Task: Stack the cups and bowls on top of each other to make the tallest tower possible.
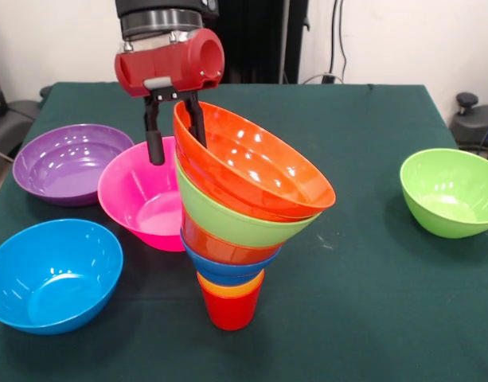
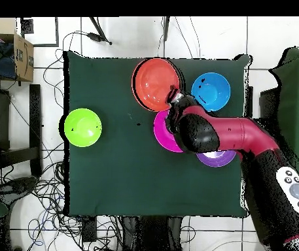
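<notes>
My gripper (image 1: 173, 127) straddled the far rim of the large glossy orange-red plastic bowl (image 1: 255, 163) topping the leaning tower (image 1: 236, 239) at the table's near middle. Pink (image 1: 140, 197), purple (image 1: 67, 161), light blue (image 1: 51, 272) and lime green (image 1: 450, 191) bowls remained unstacked.

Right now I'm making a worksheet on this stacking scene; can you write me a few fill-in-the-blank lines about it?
1. The lowest piece of the tower is a ____ cup.
2. The tool straddles the rim of the large ____ bowl on top.
3. The lime green bowl standing alone is on the side of the tower away from the ____ bowl.

Missing words: red; orange-red; pink
</notes>
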`<action>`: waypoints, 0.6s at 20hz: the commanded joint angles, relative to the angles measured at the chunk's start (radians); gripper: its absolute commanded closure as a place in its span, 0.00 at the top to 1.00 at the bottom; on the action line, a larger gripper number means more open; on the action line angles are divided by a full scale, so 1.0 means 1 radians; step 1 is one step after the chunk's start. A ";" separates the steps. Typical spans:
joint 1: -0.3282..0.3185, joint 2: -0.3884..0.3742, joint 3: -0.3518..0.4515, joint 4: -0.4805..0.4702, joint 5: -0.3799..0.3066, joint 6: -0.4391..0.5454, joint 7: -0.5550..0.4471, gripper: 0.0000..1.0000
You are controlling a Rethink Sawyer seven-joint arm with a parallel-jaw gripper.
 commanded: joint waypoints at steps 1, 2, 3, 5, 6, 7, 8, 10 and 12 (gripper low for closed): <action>0.050 0.071 -0.071 0.014 -0.066 -0.039 0.008 1.00; 0.052 0.072 -0.073 0.013 -0.066 -0.042 0.008 1.00; 0.053 0.073 -0.075 0.012 -0.066 -0.045 0.008 1.00; 0.055 0.073 -0.077 0.012 -0.066 -0.047 0.008 1.00; 0.057 0.072 -0.080 0.011 -0.065 -0.046 0.007 1.00; 0.058 0.073 -0.081 0.011 -0.064 -0.047 0.006 1.00; 0.060 0.075 -0.084 0.009 -0.066 -0.051 0.005 1.00; 0.064 0.077 -0.092 0.007 -0.068 -0.056 0.005 1.00; 0.064 0.077 -0.091 0.006 -0.066 -0.055 0.002 1.00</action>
